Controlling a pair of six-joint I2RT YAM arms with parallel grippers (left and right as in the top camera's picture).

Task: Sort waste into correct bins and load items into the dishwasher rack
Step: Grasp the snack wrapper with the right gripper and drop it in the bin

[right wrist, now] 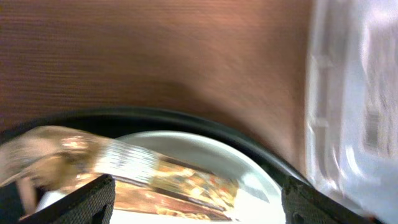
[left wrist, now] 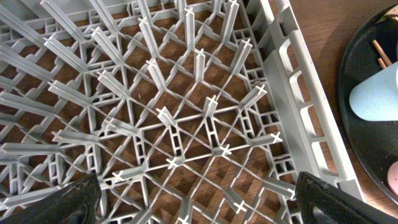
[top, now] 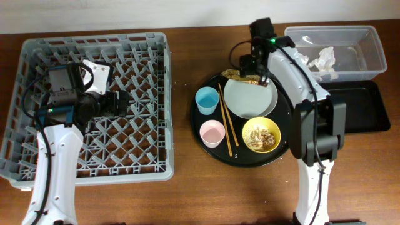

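Wrapper [top: 235, 75], brown-gold and crinkly, lies across the 12 o'clock rim of the plate [top: 250, 100]. In the right wrist view it stretches between the two fingers of the right pincer [right wrist: 199, 196], which is spread wide just above it, neither finger visibly touching it. The plate sits at 1 o'clock on a round tray [top: 199, 136]. The same tray carries a blue cup [top: 206, 100] at 10 o'clock, a pink cup [top: 212, 132] at 7 o'clock and a yellow bowl [top: 276, 127] at 5 o'clock. Both cups look empty, and the bowl holds beige noodles [top: 260, 135]. Chopsticks [top: 225, 122] run from 12 to 6 between the cups and the plate.

At the bench's [top: 187, 194] 2 o'clock corner stands the tub [top: 377, 47], with white tissue [top: 325, 59] inside it. A black tray [top: 365, 106] lies just beside the tub at its 6 o'clock side and looks empty.

At 9 o'clock the rack [top: 147, 72] shows only its own pegs. The left pincer [left wrist: 199, 190] hangs over the rack's middle, fingers spread wide, gripping nothing.
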